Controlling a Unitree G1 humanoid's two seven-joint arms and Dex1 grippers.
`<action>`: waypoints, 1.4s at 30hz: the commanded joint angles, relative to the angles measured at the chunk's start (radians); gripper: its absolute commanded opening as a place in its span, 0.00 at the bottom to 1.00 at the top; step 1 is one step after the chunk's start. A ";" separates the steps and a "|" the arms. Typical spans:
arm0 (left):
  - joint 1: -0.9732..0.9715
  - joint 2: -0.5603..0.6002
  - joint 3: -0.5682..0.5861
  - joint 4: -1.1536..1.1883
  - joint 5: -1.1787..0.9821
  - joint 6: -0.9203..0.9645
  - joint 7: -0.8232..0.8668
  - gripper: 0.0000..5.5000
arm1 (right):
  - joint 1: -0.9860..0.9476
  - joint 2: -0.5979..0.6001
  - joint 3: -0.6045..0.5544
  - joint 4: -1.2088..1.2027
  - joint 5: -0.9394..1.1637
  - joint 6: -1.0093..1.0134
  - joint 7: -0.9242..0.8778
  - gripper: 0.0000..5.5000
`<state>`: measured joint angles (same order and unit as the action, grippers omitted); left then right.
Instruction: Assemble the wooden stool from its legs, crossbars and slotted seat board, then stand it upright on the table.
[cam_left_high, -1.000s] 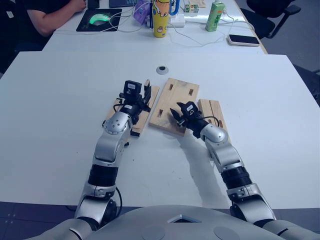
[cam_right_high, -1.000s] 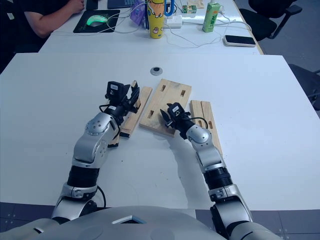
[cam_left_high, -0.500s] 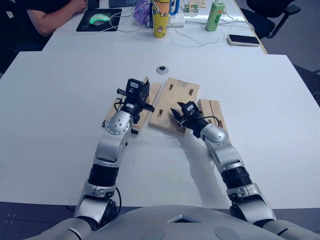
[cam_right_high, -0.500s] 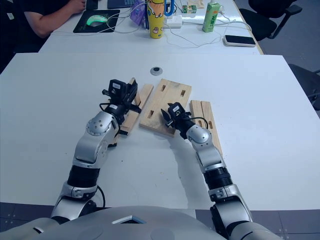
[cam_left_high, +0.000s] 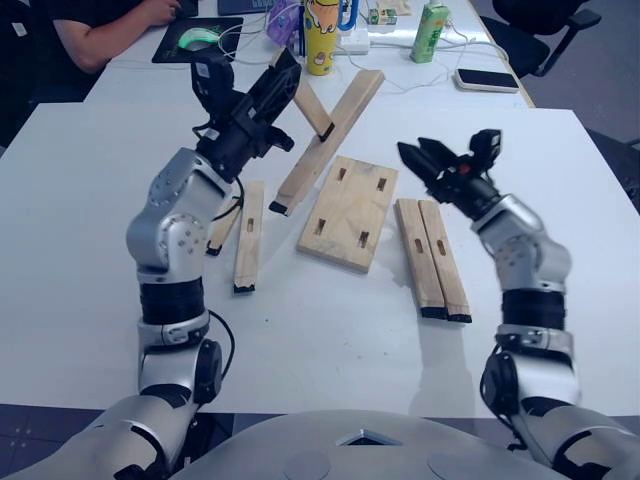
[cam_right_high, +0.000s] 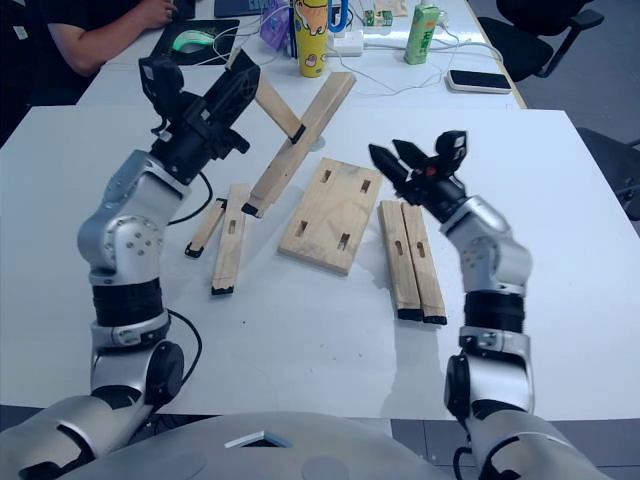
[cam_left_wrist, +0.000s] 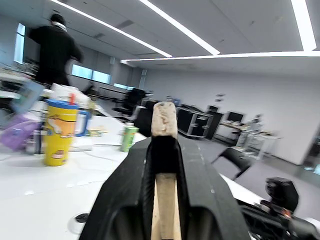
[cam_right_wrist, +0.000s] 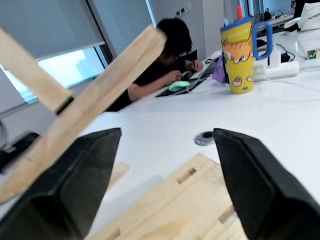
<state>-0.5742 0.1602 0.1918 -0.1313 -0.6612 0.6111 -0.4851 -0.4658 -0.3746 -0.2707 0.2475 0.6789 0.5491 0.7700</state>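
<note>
On the white table (cam_left_high: 120, 200), the slotted seat board (cam_left_high: 350, 212) lies flat at the centre. At its 10 o'clock the raised left gripper (cam_left_high: 278, 85) is clamped on a crossbar (cam_left_high: 310, 105) joined to a slanting leg (cam_left_high: 335, 130). At 2 o'clock the right gripper (cam_left_high: 415, 152) hovers with fingers spread, grasping nothing. Two legs (cam_left_high: 432, 255) lie side by side at 3 o'clock. A loose leg (cam_left_high: 248, 235) and a short crossbar (cam_left_high: 216, 236) lie at 9 o'clock.

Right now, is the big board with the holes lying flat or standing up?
Lying flat. The slotted seat board rests on the white table, its broad face with all four slots turned up.
</note>
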 joint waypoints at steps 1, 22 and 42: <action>-0.096 0.047 0.073 0.074 -0.184 0.120 -0.089 0.08 | -0.022 -0.041 -0.064 0.012 0.199 0.225 0.127 0.77; -0.067 0.031 0.131 0.194 -0.491 0.348 -0.138 0.08 | -0.011 0.035 -0.130 -0.092 0.558 0.507 0.120 0.92; -0.072 0.052 0.128 0.211 -0.531 0.404 -0.142 0.08 | 0.006 -0.012 -0.067 -0.082 0.479 0.460 0.215 0.43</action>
<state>-0.6333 0.2042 0.3166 0.0763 -1.1710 1.0093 -0.6224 -0.4536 -0.3677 -0.3404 0.1584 1.1799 1.0230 0.9794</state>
